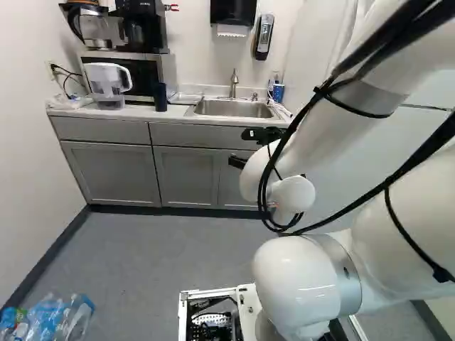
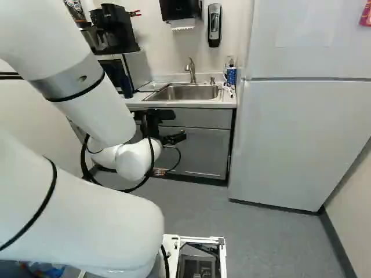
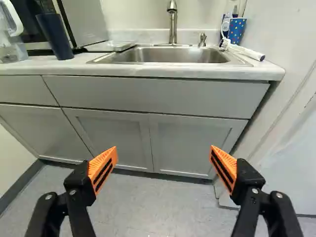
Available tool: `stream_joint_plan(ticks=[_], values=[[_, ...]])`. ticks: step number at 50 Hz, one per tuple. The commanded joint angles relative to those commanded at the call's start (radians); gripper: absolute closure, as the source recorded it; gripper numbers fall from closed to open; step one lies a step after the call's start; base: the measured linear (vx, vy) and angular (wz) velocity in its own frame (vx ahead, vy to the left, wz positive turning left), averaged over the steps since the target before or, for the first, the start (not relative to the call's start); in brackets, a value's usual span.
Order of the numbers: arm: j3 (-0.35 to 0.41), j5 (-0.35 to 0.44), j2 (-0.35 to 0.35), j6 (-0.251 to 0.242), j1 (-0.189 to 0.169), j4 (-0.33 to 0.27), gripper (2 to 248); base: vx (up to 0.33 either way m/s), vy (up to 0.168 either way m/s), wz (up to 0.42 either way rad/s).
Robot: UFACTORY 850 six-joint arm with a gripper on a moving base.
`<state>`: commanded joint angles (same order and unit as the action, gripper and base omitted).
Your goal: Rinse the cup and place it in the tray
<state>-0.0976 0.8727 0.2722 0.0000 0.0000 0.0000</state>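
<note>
Wrist view: cup not yet picked

Gripper point(image 3: 163, 150) wide open, nothing held. Cup point(image 3: 55, 37) upright on counter point(image 3: 148, 70); likely tray point(image 3: 112, 46) between it and sink point(image 3: 163, 54), faucet point(image 3: 173, 24) behind. I'd say pick, rinse, place all left.

Blue cup point(image 3: 237, 30) with pale dots

Navy cup point(image 3: 54, 37) upright; pale tray point(image 3: 116, 46) beside sink point(image 3: 163, 56)
</note>
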Motion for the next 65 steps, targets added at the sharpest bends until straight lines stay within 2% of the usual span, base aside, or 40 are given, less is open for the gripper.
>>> stream_joint_plan(ticks=[35,65], values=[[-0.165,-0.002,-0.09,0.0,0.0,0.0,3,0.0,0.0,0.0],[-0.294,-0.055,-0.15,0.0,0.0,0.0,3,0.0,0.0,0.0]])
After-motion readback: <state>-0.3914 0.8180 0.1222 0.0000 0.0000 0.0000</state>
